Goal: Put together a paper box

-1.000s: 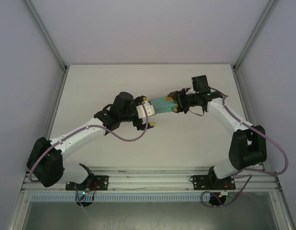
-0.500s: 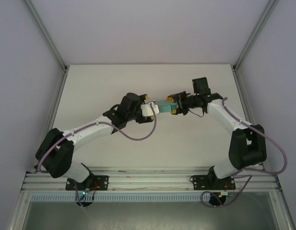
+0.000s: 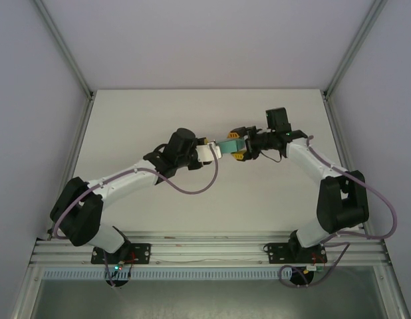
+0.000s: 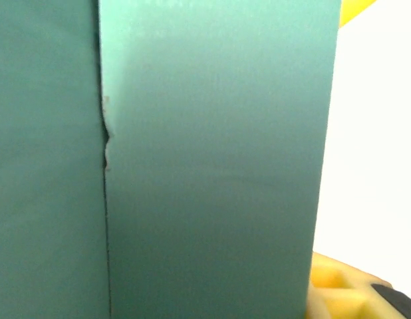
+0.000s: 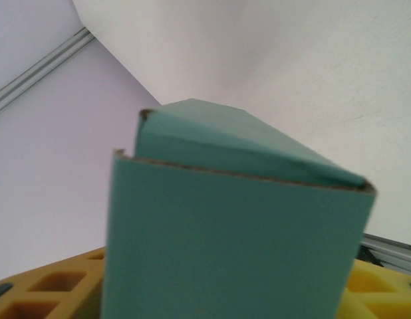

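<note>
Across the pale table, find the left arm reaching in from the near left and the right arm from the near right, meeting a little beyond the middle. Between them, look for the paper box, a small teal block seemingly lifted clear of the surface. Note its long axis: laid roughly along the line joining the 2 wrists, 1 end toward each arm. At its left end, place the left gripper, hard up against the card; at its right end, the right gripper, with 1 yellow pad beyond the box and 1 on the near side, so straddling its short width. From the left wrist, see the paper box pressed up close, with an upright seam left of centre and a scrap of yellow pad low right; cannot tell whether pinching the card or merely standing about it. From the right wrist, see the paper box end-on between 2 yellow pads, with a small gap at the upper left corner; cannot tell here either whether clamped or slack. Judged from this: equally near to both arms, straight ahead of each set of fingers; coming move likely to hinge on the choice of holding end
</note>
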`<action>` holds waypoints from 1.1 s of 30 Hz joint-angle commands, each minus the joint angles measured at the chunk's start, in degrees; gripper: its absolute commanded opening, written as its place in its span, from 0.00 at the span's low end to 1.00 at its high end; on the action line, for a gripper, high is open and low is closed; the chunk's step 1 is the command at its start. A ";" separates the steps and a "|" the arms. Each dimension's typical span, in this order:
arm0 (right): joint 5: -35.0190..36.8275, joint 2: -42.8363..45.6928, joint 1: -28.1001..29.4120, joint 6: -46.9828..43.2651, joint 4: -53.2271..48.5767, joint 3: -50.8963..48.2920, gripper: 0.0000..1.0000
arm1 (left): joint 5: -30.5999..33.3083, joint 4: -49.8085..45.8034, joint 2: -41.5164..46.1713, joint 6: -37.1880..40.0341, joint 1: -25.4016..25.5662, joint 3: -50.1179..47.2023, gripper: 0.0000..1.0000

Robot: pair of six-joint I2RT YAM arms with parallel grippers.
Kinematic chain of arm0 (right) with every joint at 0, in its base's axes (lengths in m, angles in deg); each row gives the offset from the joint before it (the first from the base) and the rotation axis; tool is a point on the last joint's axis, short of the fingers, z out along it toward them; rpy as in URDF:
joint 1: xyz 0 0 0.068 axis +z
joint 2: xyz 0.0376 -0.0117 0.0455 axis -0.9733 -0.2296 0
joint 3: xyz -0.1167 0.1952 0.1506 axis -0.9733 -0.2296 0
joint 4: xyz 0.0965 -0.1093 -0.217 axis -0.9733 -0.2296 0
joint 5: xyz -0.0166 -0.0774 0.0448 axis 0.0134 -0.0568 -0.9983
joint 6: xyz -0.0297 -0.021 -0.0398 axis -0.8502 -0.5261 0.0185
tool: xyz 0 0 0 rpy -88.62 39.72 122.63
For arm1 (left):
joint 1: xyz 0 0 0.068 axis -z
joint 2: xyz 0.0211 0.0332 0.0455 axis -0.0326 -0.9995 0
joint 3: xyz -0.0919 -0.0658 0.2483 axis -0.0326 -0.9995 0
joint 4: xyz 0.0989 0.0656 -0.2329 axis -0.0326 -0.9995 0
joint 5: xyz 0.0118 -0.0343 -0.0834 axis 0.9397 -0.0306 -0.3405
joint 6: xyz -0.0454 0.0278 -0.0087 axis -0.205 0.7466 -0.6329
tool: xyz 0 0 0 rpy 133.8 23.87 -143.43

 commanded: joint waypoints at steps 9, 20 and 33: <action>19.07 8.04 -7.11 -23.61 -11.20 3.03 1.00 | -1.85 -15.04 2.92 4.91 -0.01 4.21 0.43; 44.61 26.73 -7.03 -62.36 4.32 -8.59 1.00 | -6.80 -37.18 -4.28 8.18 -0.43 13.89 0.44; 26.10 28.15 -4.84 -84.01 -2.75 -12.88 0.95 | -10.06 -51.98 -23.33 3.47 -3.70 30.12 0.45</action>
